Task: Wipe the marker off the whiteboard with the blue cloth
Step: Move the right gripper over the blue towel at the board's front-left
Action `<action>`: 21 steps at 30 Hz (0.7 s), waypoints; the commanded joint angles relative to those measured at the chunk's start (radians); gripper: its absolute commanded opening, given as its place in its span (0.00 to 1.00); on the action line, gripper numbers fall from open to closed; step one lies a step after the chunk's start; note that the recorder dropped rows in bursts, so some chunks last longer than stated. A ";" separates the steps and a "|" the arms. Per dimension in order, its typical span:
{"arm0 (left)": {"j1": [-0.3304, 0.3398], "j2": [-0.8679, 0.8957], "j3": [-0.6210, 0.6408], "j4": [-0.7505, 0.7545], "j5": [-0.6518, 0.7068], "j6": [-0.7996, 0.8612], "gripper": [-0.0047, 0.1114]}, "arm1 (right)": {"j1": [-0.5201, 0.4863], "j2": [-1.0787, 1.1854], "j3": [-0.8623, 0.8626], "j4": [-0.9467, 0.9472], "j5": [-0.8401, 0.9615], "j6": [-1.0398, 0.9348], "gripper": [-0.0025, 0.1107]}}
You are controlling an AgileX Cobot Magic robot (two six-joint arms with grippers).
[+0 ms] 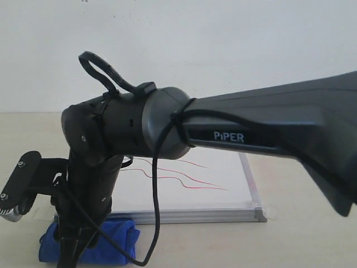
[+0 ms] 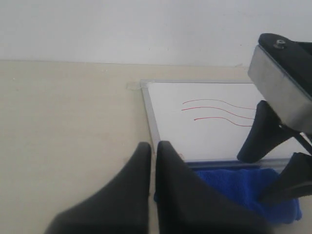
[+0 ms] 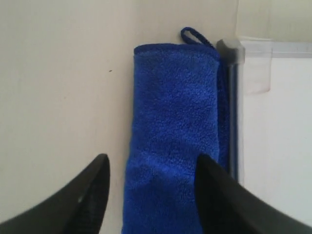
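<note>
The whiteboard (image 1: 223, 187) lies flat on the table, with three wavy red marker lines (image 1: 189, 180) across it. They also show in the left wrist view as marker lines (image 2: 219, 109) on the whiteboard (image 2: 204, 134). The blue cloth (image 1: 120, 234) lies on the table against the board's front frame, near its left corner. My right gripper (image 3: 152, 161) hangs open just above the blue cloth (image 3: 170, 107), one finger on each side, beside the whiteboard (image 3: 278, 122). My left gripper (image 2: 154, 146) is shut and holds nothing. It sits left of the blue cloth (image 2: 239, 187) and is out of the exterior view.
The right arm (image 1: 251, 134) reaches across the board from the right and hides much of it. A black cable (image 1: 156, 212) hangs from that arm down to the cloth. A clear tape tab (image 1: 271, 212) sticks out at the board's front right corner. A white wall stands behind the beige table (image 2: 68, 122).
</note>
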 commanded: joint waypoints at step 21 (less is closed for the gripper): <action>0.000 -0.003 0.004 0.005 0.001 0.005 0.07 | 0.001 0.076 -0.009 -0.009 -0.102 0.079 0.48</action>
